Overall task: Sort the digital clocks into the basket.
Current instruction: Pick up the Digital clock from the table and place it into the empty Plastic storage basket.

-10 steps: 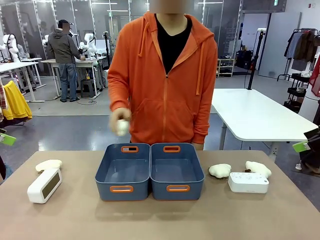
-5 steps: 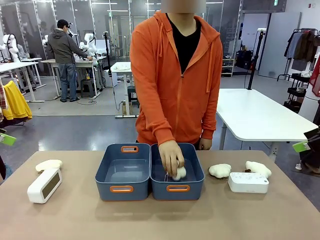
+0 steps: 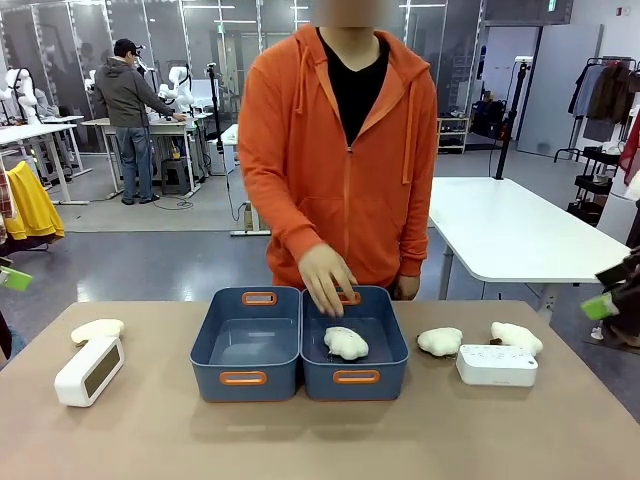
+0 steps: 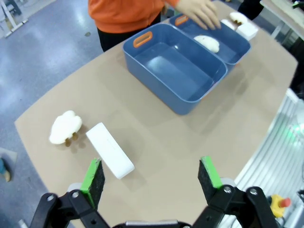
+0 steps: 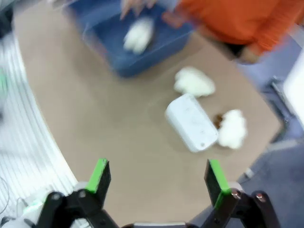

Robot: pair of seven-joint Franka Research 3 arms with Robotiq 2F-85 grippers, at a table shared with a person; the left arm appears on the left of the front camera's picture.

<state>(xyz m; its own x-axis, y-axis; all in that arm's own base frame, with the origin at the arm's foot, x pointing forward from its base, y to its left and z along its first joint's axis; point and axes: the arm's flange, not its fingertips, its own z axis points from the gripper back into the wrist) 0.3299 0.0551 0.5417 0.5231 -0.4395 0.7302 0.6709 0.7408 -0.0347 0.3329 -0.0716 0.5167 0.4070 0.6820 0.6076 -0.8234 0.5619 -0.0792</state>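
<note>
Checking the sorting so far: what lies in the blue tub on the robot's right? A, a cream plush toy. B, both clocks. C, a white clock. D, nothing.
A: a cream plush toy lies in the right-hand tub below the person's hand, while the left clock and right clock sit out on the table.

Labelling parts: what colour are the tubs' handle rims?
Orange handle rims, clearest in the front view.

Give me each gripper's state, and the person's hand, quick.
Left gripper: open, empty.
Right gripper: open, empty.
Person's hand: open, holding nothing.
</note>
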